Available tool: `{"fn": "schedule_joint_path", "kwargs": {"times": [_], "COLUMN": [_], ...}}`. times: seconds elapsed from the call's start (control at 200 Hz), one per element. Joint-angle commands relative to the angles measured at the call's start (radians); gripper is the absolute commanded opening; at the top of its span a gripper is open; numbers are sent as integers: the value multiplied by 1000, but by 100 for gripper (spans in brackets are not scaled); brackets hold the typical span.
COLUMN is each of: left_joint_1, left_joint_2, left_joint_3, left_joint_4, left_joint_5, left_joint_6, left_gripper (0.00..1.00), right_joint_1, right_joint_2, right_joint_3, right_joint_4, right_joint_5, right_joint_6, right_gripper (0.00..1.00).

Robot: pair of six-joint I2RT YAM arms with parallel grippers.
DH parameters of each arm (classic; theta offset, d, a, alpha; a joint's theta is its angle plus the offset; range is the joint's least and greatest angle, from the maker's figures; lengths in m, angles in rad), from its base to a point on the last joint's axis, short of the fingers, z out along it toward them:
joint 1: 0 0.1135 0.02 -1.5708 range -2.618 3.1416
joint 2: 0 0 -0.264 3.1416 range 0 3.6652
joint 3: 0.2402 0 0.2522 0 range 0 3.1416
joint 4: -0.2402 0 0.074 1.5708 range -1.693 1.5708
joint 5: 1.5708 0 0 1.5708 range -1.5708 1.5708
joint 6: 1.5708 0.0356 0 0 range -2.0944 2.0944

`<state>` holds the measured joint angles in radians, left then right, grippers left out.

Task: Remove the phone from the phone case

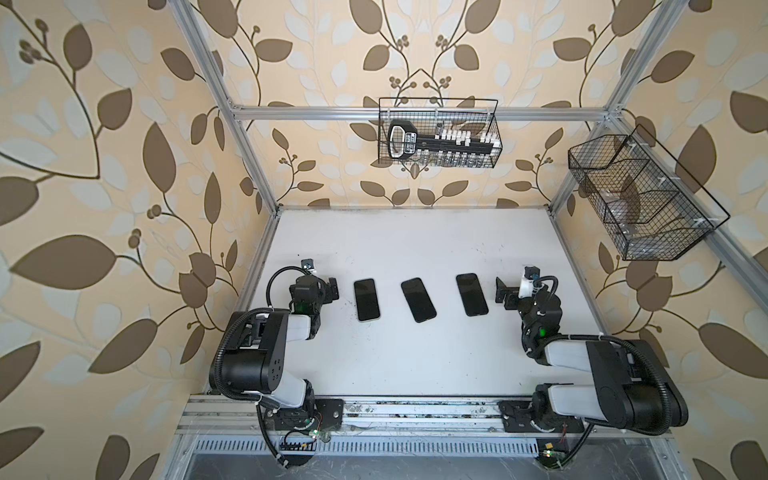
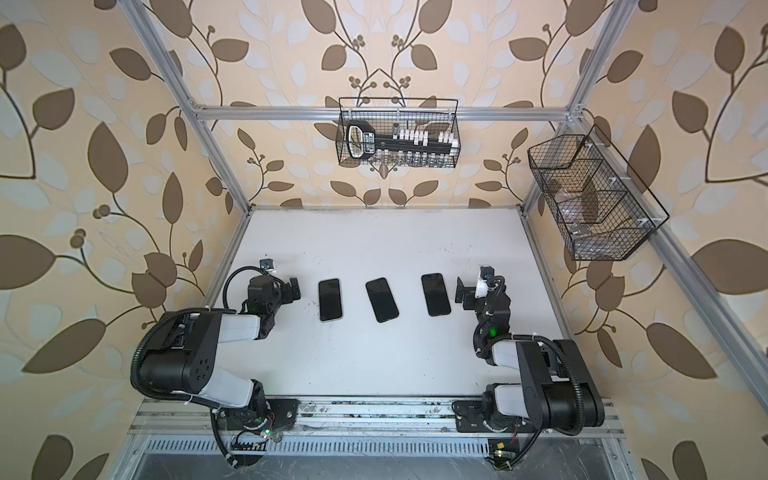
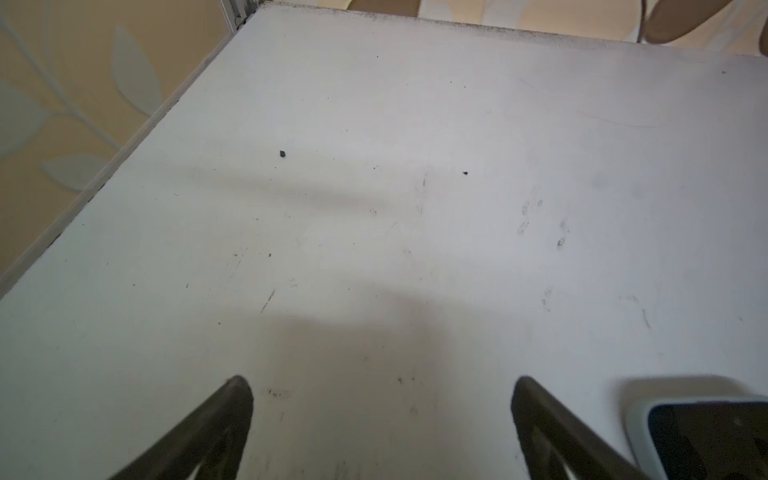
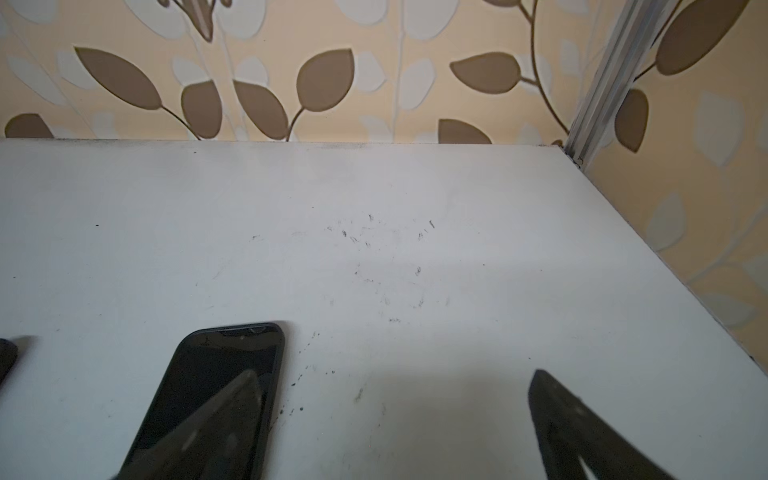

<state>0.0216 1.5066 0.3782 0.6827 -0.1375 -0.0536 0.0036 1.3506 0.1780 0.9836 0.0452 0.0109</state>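
Three dark-screened phones lie in a row on the white table [image 1: 415, 365]. The left phone [image 1: 367, 299] [image 2: 330, 299] sits in a pale phone case whose rim shows in the left wrist view [image 3: 636, 419]. The middle phone [image 1: 418, 300] and the right phone [image 1: 471, 294] [image 4: 208, 365] have dark rims. My left gripper [image 1: 332, 290] [image 3: 382, 386] stands open just left of the left phone, over bare table. My right gripper [image 1: 505, 295] [image 4: 395, 374] stands open just right of the right phone, holding nothing; in the right wrist view one finger overlaps that phone.
A wire basket [image 1: 386, 124] holding a black tool hangs on the back rail. A second wire basket [image 1: 665, 245] hangs on the right frame. Aluminium frame posts edge the table. Both arm bases sit at the front rail.
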Motion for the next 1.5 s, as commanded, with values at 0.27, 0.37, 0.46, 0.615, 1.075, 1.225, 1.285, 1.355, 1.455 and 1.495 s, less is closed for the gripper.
{"fn": "schedule_joint_path", "kwargs": {"times": [0.27, 0.37, 0.46, 0.615, 1.075, 1.225, 1.285, 1.355, 1.455, 1.495], "left_joint_1": [11, 11, 11, 11, 11, 9, 7, 7, 6, 5], "left_joint_2": [-3, -5, -4, -4, -45, -115, -172, -257, -374, -412], "left_joint_3": [24, 23, 22, 23, 45, 70, 117, 182, 280, 327], "left_joint_4": [35, 37, 37, 37, -30, -124, -259, -432, -649, -747], "left_joint_5": [-9, -9, -9, -8, -34, -83, -145, -177, -145, -135], "left_joint_6": [2, 2, 0, 0, -11, -22, -61, -134, -273, -343], "left_gripper": [99, 99, 99, 99, 99, 99, 99, 99, 99, 99], "right_joint_1": [2, 3, -1, -5, -5, -12, -15, -17, -24, -22], "right_joint_2": [-5, -5, -5, -4, -5, -35, -75, -156, -253, -284], "right_joint_3": [9, 9, 9, 9, 8, 22, 39, 112, 207, 254], "right_joint_4": [14, 13, 13, 13, 15, -31, -83, -291, -514, -606], "right_joint_5": [5, 5, -2, -10, -12, -1, 2, -3, -41, -54], "right_joint_6": [-3, -2, -2, 1, 1, 13, 16, 34, 96, 125], "right_gripper": [100, 100, 100, 100, 100, 100, 100, 100, 100, 100]}}
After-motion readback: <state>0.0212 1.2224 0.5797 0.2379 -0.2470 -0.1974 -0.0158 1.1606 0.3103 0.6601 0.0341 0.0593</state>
